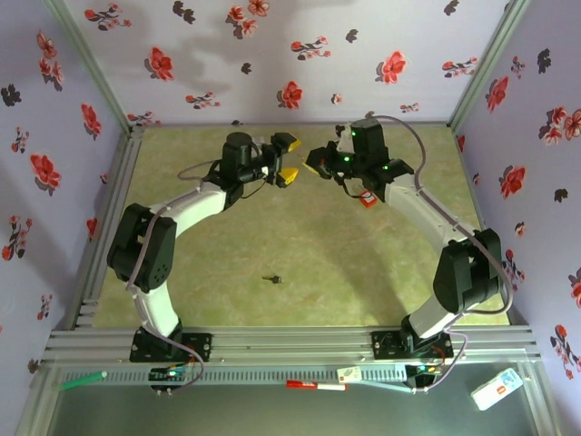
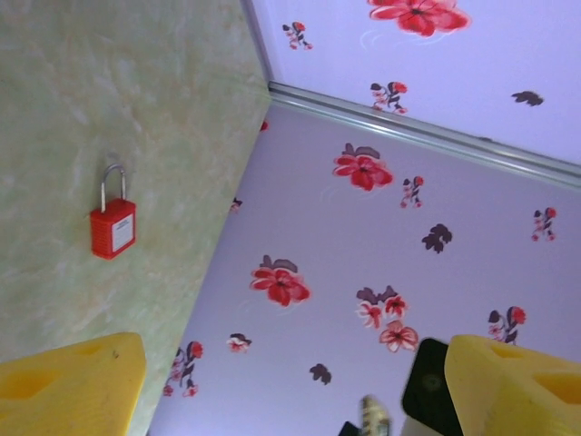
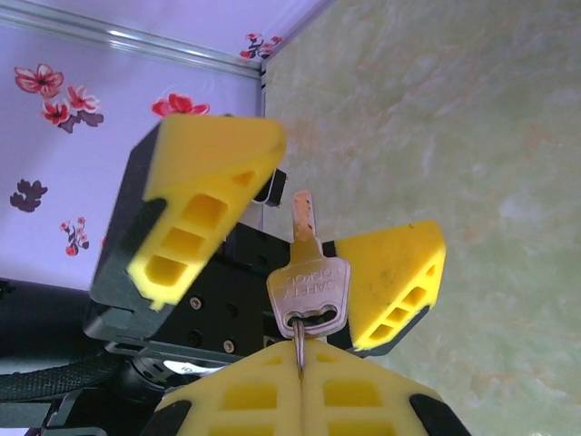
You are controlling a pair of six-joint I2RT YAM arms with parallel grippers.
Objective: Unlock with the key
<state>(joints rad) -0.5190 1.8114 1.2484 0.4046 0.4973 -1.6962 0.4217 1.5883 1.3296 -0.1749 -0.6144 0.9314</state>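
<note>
The key (image 3: 307,272) is held by its ring in the closed right pincer (image 3: 300,371), just before the left pincer (image 1: 290,158), jaws spread (padlock (image 2: 113,227) on the bench (image 1: 300,245) nearby); it could be dropped by a mistimed release.

1. This is looking like a robotics lab test cell: aluminium extrusion rails (image 1: 290,343) are framing a boxed-in, green marbled surface (image 1: 300,245).
2. Lilac floral-print panels (image 1: 290,54) are walling it in on three sides.
3. A left arm (image 1: 150,250) and a right arm (image 1: 463,272) are standing bolted to the near rails, with a grey cable (image 1: 420,154) trailing along the right one and a slotted cable duct (image 1: 272,371) lying in front.
</note>
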